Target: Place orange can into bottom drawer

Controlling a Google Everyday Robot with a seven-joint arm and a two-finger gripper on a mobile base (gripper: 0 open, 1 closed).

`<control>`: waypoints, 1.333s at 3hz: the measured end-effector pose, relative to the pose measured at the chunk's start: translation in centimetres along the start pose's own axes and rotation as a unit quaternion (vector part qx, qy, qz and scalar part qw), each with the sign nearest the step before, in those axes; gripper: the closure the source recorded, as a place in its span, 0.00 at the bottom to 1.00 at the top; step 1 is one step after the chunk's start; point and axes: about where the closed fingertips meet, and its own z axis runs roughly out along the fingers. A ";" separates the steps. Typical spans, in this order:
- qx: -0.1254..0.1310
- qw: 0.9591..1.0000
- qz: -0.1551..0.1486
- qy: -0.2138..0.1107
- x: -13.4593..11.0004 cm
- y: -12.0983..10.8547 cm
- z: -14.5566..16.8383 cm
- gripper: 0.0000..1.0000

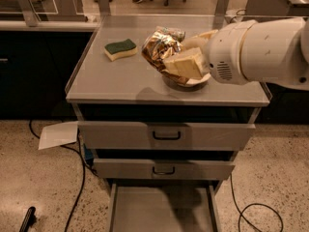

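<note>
The orange can (160,48) is a dented golden-orange can held in my gripper (175,58), which is shut on it above the cabinet top, in front of a white bowl (198,80). My white arm (256,52) reaches in from the right. The bottom drawer (161,209) is pulled open at the base of the cabinet, showing a flat grey floor. The can is well above and slightly behind the drawer.
A green-and-yellow sponge (120,49) lies on the grey cabinet top (111,81) at the left. Two closed drawers with dark handles (166,135) sit above the open one. A paper sheet (58,134) and cables (79,178) lie on the floor at left.
</note>
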 end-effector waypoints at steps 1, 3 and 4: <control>0.013 1.000 0.023 -0.009 0.7 1.9 0.1 1.00; 0.095 0.988 0.124 0.018 12.2 6.4 2.7 1.00; 0.094 0.988 0.123 0.018 12.1 6.5 2.7 1.00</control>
